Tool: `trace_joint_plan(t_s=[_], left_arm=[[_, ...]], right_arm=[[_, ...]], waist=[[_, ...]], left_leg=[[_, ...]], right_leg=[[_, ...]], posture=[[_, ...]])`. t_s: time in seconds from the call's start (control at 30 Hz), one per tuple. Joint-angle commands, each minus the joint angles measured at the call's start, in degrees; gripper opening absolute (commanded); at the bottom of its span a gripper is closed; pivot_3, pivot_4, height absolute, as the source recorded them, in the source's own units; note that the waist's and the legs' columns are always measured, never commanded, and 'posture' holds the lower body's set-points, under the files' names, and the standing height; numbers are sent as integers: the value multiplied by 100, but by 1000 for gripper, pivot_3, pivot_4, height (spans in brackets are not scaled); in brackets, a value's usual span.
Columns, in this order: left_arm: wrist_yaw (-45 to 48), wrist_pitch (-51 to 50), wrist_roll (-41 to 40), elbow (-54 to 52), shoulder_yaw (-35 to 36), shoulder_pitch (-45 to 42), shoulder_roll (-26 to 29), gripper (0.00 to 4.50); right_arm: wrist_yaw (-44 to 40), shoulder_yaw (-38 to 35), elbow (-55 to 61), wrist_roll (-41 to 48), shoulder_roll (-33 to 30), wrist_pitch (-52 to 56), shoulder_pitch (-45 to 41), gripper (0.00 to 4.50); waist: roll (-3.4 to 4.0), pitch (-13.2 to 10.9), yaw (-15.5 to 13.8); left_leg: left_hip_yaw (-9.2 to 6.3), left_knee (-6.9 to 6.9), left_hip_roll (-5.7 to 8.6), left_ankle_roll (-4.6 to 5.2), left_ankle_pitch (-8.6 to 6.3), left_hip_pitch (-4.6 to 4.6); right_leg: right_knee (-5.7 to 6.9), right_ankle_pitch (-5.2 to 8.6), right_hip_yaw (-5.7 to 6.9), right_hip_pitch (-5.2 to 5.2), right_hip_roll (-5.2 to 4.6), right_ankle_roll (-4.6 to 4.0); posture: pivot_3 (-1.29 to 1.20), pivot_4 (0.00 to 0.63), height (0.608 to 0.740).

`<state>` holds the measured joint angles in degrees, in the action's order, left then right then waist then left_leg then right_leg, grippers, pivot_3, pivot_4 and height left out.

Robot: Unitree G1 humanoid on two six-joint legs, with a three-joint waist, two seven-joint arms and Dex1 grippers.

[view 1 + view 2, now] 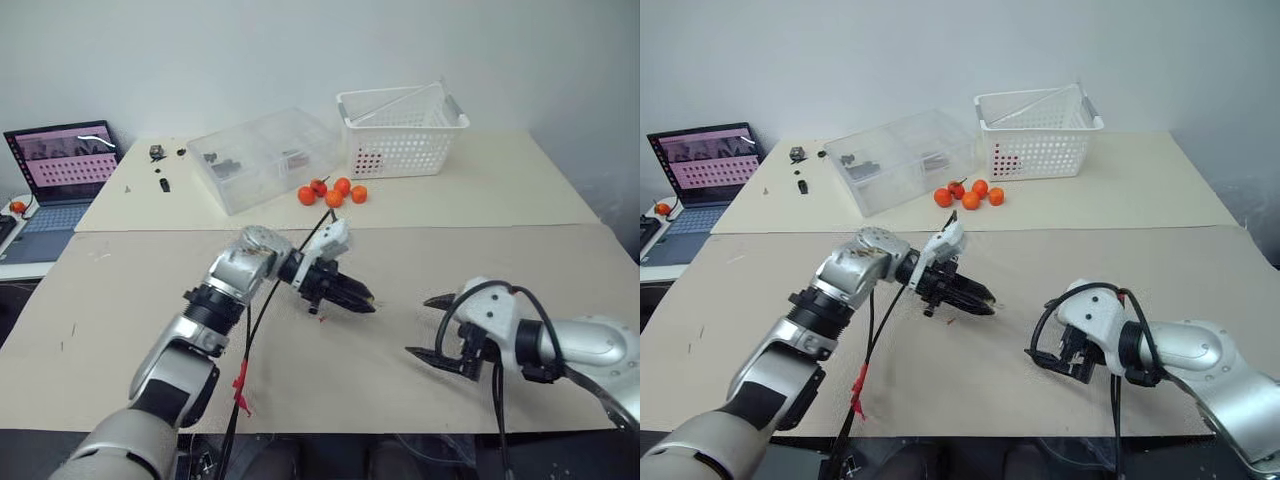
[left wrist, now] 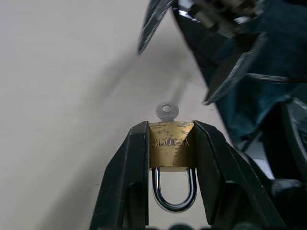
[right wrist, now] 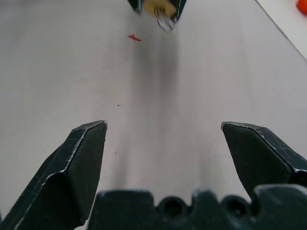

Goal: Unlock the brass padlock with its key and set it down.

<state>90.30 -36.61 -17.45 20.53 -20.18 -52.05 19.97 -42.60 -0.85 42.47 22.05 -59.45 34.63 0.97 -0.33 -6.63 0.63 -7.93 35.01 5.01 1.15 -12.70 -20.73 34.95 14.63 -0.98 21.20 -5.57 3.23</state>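
Observation:
The brass padlock (image 2: 171, 146) is clamped by its sides between the black fingers of my left gripper (image 2: 170, 128). Its silvery shackle (image 2: 175, 194) points back toward the wrist. The key (image 2: 167, 111) sticks out of the lock's far end, showing its round silver head. From the head views, my left gripper (image 1: 355, 297) hovers over the middle of the beige table and points right. Facing it a short way off is my right gripper (image 1: 428, 326), open wide with nothing in it. In the right wrist view the padlock (image 3: 157, 6) and the key (image 3: 166, 22) hang ahead of the spread fingers (image 3: 84, 155).
A white mesh basket (image 1: 402, 132) and a clear plastic box (image 1: 262, 155) stand at the back. Small orange fruits (image 1: 333, 192) lie in front of them. A laptop (image 1: 62, 165) sits far left, with small dark parts (image 1: 160, 168) nearby. A red mark (image 3: 135, 37) is on the tabletop.

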Motion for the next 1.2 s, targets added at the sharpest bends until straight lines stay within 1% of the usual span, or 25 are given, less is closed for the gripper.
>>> trace_joint_plan(t_s=[0.03, 0.13, 0.2, 0.27, 0.37, 0.47, 0.53, 0.6, 0.7, 0.87, 1.2], left_arm=[[220, -153, -894, -37, -295, -322, 330, 833], [220, -113, -1696, -107, -913, -402, 778, 833], [220, 78, -2143, -67, -1400, -502, 1072, 833], [220, 198, -2472, -2, -1725, -608, 1237, 833], [220, 276, -2981, 217, -2132, -853, 1333, 833], [220, 302, -3337, 623, -2398, -1102, 1231, 833], [220, 362, -3512, 779, -2596, -1215, 1194, 833], [220, 375, -3674, 899, -2770, -1302, 1143, 833], [220, 466, -3731, 1150, -2998, -1398, 971, 833], [220, 617, -3827, 1264, -3317, -1462, 928, 833], [220, 700, -4053, 1271, -3628, -1629, 1021, 833]], right_arm=[[76, 244, 56, -646, 157, -752, -188, 4500], [98, 303, -26, -1048, 257, -1222, -37, 4500], [191, 169, 14, -1253, 402, -1569, 243, 4500], [236, 89, 72, -1352, 525, -1770, 430, 4500], [295, 159, 140, -1904, 573, -2402, 812, 4500], [498, 120, 183, -2243, 813, -2848, 1074, 4500], [583, 73, 236, -2370, 975, -2993, 1088, 4500], [614, 37, 302, -2439, 1097, -3059, 1029, 4500], [682, -73, 393, -2478, 1247, -3029, 873, 4500], [629, -228, 520, -2377, 1384, -2878, 661, 4500], [509, -39, 1084, -2263, 1583, -2354, 859, 4500]], waist=[[0, 0, 11], [3, 2, 24], [7, 5, 16], [9, 6, 8], [11, 7, -22], [8, 6, -24], [6, 4, -6], [5, 4, 22], [1, 1, 27], [1, 1, 23], [2, 2, 11]], left_leg=[[-9, 0, 0, 0, 0, 1], [-30, -1, -4, 0, 0, 2], [-39, -6, -1, 0, 0, 5], [-48, -6, -2, 0, 0, 4], [-52, -2, 5, 0, 0, 1], [-53, 4, 11, 1, 0, 3], [-53, 4, 10, 1, 0, 5], [-52, 2, 8, 1, 0, 10], [-52, -4, 7, 2, -1, 22], [-53, -8, 1, 3, -1, 30], [-54, -6, 4, 9, -5, 25]], right_leg=[[0, 0, -1, 1, 0, 0], [3, 0, -3, 2, 3, 0], [4, 1, -10, 4, 3, -1], [5, 1, -9, 6, 6, -1], [4, 0, -9, 5, 3, -1], [4, 2, -9, 3, 3, 1], [4, 7, -9, 4, 6, 10], [4, 26, -12, 4, 12, 40], [5, 30, -20, 4, 24, 38], [6, 36, -20, 4, 33, 34], [10, 32, -27, 3, 24, 21]], posture=[[0, 150, 740], [0, 150, 740], [0, 150, 740], [0, 150, 740], [0, 150, 740], [0, 150, 740], [0, 150, 740], [0, 150, 740], [0, 150, 740], [0, 150, 740], [0, 150, 740]])
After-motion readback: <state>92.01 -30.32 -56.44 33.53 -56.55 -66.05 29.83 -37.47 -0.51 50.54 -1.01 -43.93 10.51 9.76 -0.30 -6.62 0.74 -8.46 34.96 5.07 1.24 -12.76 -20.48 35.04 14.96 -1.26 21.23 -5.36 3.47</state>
